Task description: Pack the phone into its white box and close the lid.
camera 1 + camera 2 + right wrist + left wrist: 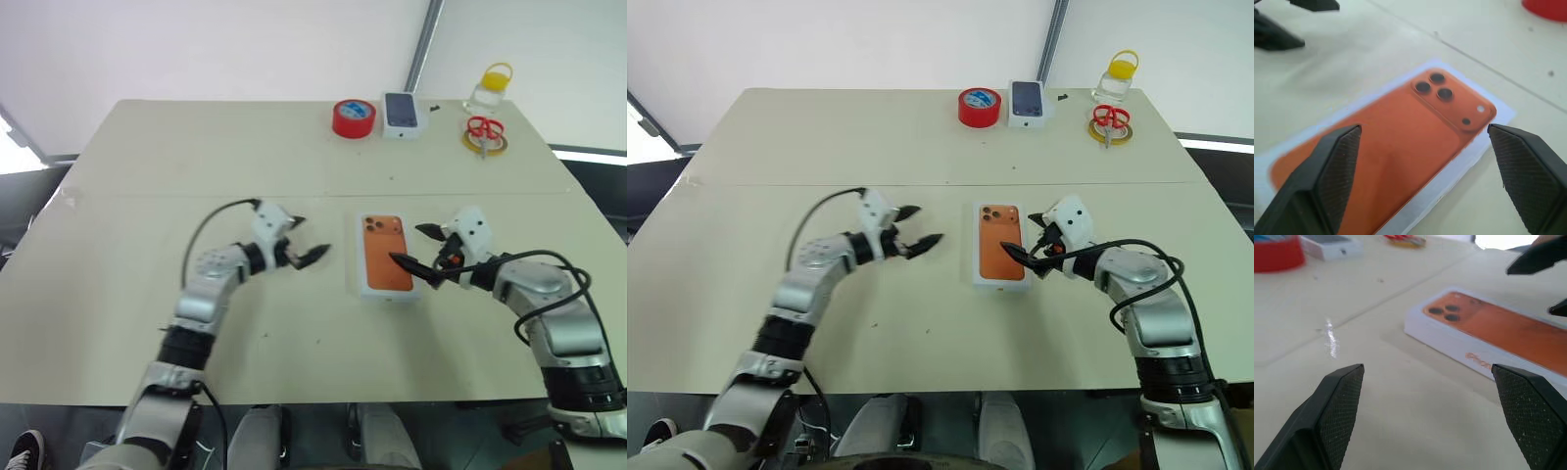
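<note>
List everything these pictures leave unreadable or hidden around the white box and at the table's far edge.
- Orange lettering on the side of the white box: left wrist view, blurred.
- Box floor: every view, covered by the lid.
- Box's near end: right wrist view, cut off by the picture's edge.
- Print on the small carton: head views, too small.
- Contents of the jar: too small.

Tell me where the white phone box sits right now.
The white phone box, an orange phone pictured on its top, lies on the table in front of the robot, between the open left hand and the open right hand.
</note>
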`<control>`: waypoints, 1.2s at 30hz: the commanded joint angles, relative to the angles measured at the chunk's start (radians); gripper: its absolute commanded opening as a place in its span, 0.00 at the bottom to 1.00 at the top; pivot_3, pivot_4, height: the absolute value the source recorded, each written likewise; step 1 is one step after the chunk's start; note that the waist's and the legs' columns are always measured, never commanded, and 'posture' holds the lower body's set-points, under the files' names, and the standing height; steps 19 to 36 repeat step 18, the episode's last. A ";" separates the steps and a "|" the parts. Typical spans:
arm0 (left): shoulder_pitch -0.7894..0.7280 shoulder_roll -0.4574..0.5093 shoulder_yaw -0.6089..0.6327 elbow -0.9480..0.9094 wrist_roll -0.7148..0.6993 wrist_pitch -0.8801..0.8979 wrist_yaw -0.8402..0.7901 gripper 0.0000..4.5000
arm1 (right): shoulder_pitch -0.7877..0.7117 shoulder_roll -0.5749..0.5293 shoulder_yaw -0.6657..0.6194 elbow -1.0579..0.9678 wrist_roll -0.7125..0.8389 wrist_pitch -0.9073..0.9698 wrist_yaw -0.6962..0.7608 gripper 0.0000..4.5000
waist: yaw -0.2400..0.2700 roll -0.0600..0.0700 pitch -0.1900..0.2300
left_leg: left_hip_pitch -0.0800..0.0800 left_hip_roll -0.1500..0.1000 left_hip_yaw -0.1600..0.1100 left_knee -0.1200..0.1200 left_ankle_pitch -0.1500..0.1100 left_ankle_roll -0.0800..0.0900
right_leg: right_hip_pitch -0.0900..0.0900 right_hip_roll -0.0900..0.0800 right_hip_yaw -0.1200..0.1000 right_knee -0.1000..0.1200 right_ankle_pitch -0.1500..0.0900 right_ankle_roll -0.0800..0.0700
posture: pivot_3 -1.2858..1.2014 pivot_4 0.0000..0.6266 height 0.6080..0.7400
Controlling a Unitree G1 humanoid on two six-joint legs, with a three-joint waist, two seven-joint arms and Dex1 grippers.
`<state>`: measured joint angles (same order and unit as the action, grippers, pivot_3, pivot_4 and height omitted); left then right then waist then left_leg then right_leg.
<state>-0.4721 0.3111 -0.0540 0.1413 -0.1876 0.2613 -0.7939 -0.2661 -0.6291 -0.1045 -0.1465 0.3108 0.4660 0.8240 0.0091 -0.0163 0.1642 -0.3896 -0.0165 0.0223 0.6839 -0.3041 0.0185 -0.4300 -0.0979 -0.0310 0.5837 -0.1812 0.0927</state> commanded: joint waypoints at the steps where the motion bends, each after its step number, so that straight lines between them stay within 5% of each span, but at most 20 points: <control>1: 0.052 0.092 0.099 -0.059 -0.074 0.009 -0.054 1.00 | -0.001 -0.019 -0.020 -0.012 0.007 -0.090 0.032 0.99 | 0.001 0.001 0.000 | 0.000 0.000 0.000 0.000 0.000 0.000 | 0.000 0.000 0.000 0.000 0.000 -0.001 | 0.52 0.24 1.00; 11: 0.266 0.292 0.268 -0.081 -0.127 -0.073 -0.112 1.00 | 0.073 -0.093 -0.079 0.016 0.018 -0.228 0.103 0.99 | 0.002 0.001 0.001 | 0.000 -0.001 0.001 0.000 0.000 0.000 | 0.001 -0.001 0.000 -0.001 -0.002 -0.004 | 0.52 0.24 1.00; 36: 0.361 0.310 0.306 -0.114 -0.142 -0.091 -0.086 1.00 | 0.116 -0.135 -0.119 0.103 0.010 -0.301 0.138 0.99 | 0.006 0.002 0.001 | 0.001 -0.001 0.001 0.000 0.000 0.000 | 0.001 -0.003 0.000 -0.001 -0.002 -0.004 | 0.52 0.24 1.00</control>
